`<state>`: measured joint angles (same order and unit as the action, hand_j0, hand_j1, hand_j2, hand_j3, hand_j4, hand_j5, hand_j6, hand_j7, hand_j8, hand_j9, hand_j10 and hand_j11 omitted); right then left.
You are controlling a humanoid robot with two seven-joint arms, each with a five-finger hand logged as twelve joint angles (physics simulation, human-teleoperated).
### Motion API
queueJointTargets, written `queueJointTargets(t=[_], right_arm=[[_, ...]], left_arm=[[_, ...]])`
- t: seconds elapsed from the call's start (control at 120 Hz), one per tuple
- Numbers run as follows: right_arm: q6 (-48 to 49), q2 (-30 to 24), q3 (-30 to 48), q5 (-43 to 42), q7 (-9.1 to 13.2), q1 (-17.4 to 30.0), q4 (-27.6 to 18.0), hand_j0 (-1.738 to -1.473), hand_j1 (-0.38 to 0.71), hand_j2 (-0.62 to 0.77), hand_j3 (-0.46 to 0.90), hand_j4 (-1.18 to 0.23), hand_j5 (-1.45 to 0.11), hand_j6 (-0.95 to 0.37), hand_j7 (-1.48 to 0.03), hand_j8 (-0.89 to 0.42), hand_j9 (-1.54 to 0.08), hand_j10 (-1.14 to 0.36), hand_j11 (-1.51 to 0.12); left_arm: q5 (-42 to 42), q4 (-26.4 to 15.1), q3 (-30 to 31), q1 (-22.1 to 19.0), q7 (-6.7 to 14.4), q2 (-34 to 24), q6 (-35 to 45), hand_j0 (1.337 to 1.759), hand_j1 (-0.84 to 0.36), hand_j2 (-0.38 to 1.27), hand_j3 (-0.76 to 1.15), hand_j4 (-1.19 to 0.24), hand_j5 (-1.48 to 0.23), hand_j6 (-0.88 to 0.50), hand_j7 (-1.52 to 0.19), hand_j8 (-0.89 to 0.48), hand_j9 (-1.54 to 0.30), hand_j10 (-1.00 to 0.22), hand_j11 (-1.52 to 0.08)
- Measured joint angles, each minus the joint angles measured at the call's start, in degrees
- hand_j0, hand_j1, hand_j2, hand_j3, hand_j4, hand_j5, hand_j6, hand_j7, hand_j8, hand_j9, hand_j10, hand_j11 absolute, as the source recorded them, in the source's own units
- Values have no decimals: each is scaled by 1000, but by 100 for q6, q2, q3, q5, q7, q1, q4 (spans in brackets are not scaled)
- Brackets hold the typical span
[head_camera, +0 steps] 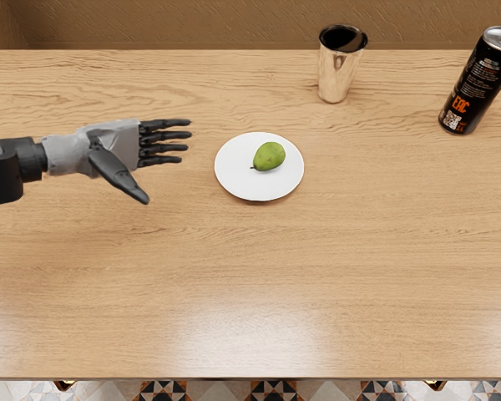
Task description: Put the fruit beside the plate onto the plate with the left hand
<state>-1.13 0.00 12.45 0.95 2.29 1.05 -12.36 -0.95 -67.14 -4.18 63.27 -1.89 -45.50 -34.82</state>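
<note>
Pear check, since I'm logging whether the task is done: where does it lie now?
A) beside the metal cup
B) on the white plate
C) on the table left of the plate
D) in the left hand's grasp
B: the green pear lies on the white plate, and the left hand is apart from it to the plate's left, fingers spread and holding nothing.

Left arm reaching in from the left edge, forearm level, left robot hand (132, 150) flat, four fingers (169, 140) straight, thumb angled downward, holding nothing
</note>
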Motion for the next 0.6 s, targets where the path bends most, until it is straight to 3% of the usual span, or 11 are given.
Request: queueJointTargets(t=[0.117,0.267,0.325,0.433,0.6], right_arm=[[-1,0,-2,7,4,0,-69,-1658,-314,-6,0,-29,-38,-29,-38,-29,-38,-29,-38],[-1,0,-5,7,1,0,-158,-1658,-314,-6,0,-29,-38,-29,-38,-29,-38,-29,-38],[-1,0,-7,7,1,0,-171,-1658,-314,-6,0,-29,-38,-29,-38,-29,-38,-29,-38],[7,0,-10,4,0,0,-182,-1658,-314,-6,0,-29,-38,-29,-38,-29,-38,-29,-38],[28,0,-12,6,0,0,-192,-1658,-314,-6,0,-29,-38,-29,-38,-29,-38,-29,-38]], left_arm=[[337,-120,-2,-104,494,-439,-12,1658,337,5,0,-11,-15,-10,-15,-10,-15,-11,-15],[1071,-145,-1,-225,1756,-870,-18,1658,343,2,0,-5,-7,-4,-7,-4,-7,-5,-7],[1370,-138,2,-244,2089,-905,-19,1658,345,2,0,-3,-5,-3,-5,-3,-5,-3,-5],[1637,-140,-7,-238,2382,-1150,-21,1658,347,1,0,-1,-3,-1,-3,-1,-3,-1,-3],[1869,-168,-38,-214,2512,-1303,-22,1658,348,0,0,1,-1,1,-1,1,-1,0,-1]])
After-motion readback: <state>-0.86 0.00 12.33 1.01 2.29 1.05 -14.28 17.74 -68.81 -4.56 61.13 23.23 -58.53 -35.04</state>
